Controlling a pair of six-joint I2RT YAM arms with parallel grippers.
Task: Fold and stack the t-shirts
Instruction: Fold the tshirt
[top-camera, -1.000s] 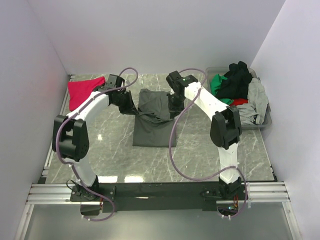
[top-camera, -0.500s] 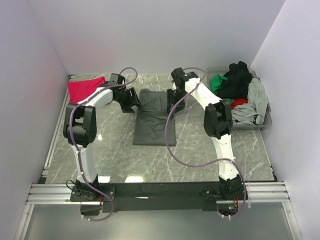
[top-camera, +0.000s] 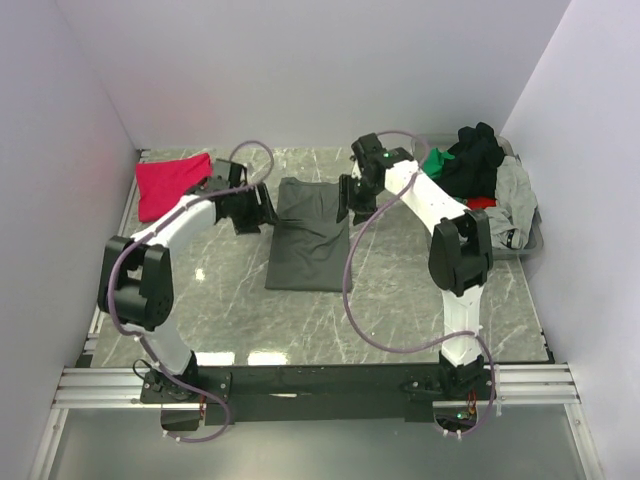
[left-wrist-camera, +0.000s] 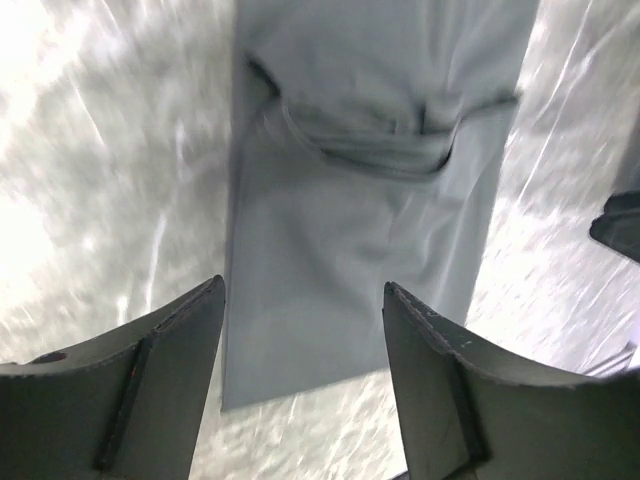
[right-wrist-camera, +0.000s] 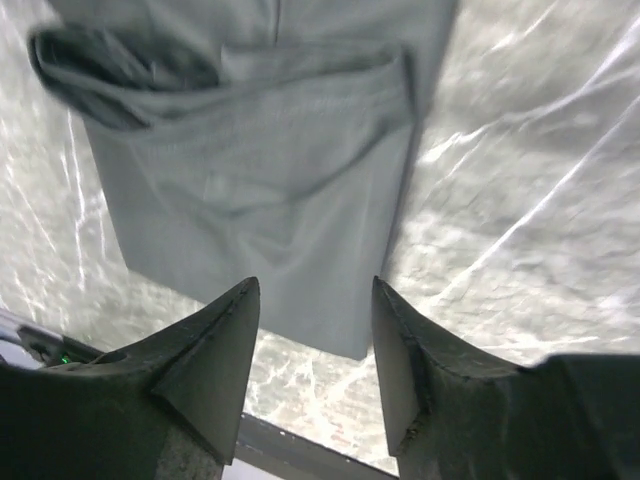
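A dark charcoal-grey t-shirt (top-camera: 310, 232) lies folded into a long strip in the middle of the marble table, its far part doubled over with a creased band. My left gripper (top-camera: 262, 207) hangs open just left of its middle, and the wrist view shows the grey t-shirt (left-wrist-camera: 360, 200) beyond the empty fingers (left-wrist-camera: 160, 380). My right gripper (top-camera: 348, 200) is open at the shirt's far right edge, above the cloth (right-wrist-camera: 250, 170), holding nothing. A magenta-red t-shirt (top-camera: 167, 180) lies folded at the far left.
A clear plastic tub (top-camera: 530, 238) at the far right holds a heap of black (top-camera: 476, 155), green (top-camera: 436, 160), light grey (top-camera: 514, 195) and red (top-camera: 482, 204) shirts. White walls close in the table on three sides; the metal rail (top-camera: 320, 385) with the arm bases runs along the near edge.
Both grippers have let go of the grey shirt's creased middle and opened. The folded-over part still bulges up at its edge. Each arm has drawn back slightly outward from the cloth.
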